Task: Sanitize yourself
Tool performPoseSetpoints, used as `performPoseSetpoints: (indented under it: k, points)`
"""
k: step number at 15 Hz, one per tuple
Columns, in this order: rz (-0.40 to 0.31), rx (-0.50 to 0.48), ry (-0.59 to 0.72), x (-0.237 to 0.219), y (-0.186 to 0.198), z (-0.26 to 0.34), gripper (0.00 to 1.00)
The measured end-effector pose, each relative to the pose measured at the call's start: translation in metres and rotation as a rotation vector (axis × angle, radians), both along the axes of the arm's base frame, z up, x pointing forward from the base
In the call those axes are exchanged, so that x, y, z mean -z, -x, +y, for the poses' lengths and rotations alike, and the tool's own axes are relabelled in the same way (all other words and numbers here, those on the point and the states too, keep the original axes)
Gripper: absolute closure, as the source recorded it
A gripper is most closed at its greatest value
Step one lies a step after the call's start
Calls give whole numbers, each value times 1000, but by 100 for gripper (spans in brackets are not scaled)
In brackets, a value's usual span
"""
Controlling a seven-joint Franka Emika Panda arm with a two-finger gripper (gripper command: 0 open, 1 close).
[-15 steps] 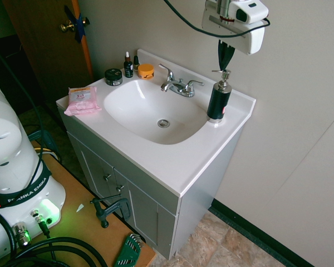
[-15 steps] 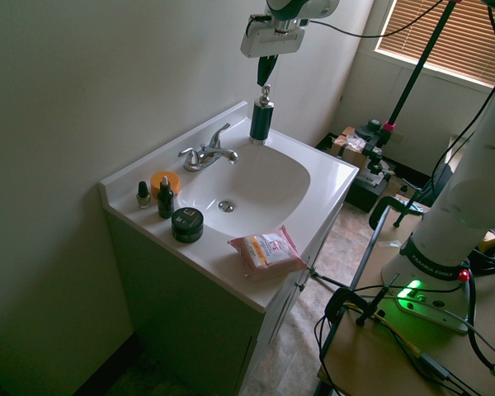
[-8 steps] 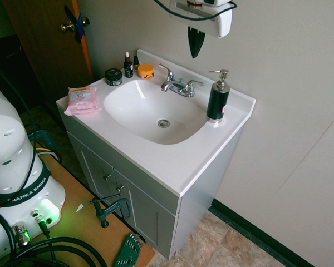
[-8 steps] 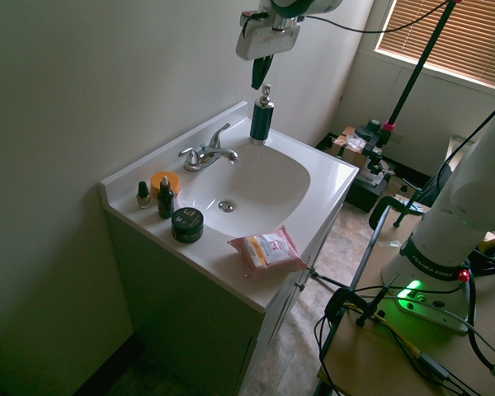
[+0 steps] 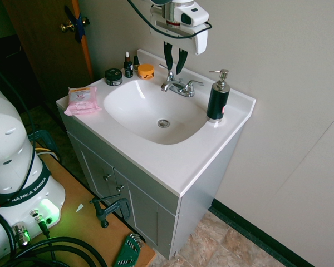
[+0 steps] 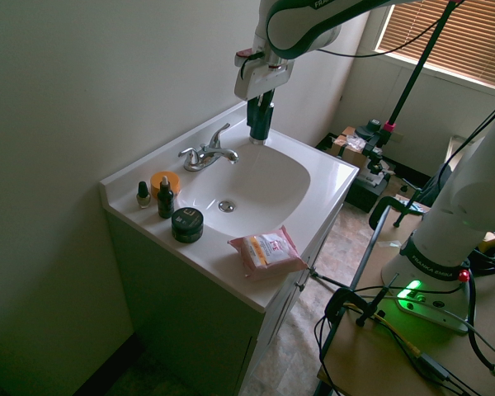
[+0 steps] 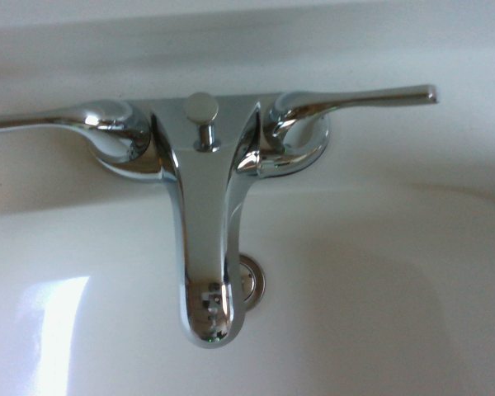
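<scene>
My white arm reaches over the vanity from above. Its boxy gripper head carries two slim dark fingers pointing down. The gripper stands open, empty, just above the chrome faucet. In the second exterior view the gripper overlaps the black soap dispenser behind it. That dispenser, with its silver pump, stands to the right of the gripper, apart from it. The wrist view looks straight down on the faucet and its two levers.
A white sink counter holds a pink wipes pack, a black jar, an orange jar and small dropper bottles at the back left. The wall rises right behind the faucet. A brown door is at left.
The gripper has moved from above the soap dispenser's pump across to above the faucet, and dropped lower. Its fingers, shut before, now stand apart.
</scene>
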State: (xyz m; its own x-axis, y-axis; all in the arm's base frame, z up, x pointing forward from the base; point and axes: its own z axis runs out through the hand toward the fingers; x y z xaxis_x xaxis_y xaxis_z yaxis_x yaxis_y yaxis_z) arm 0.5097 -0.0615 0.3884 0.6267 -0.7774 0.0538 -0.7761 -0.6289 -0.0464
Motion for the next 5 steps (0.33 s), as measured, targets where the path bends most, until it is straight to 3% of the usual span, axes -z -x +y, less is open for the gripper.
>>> performPoseSetpoints:
  k: [5]
  points:
    - [34, -16, -5, 18, 11, 14, 0]
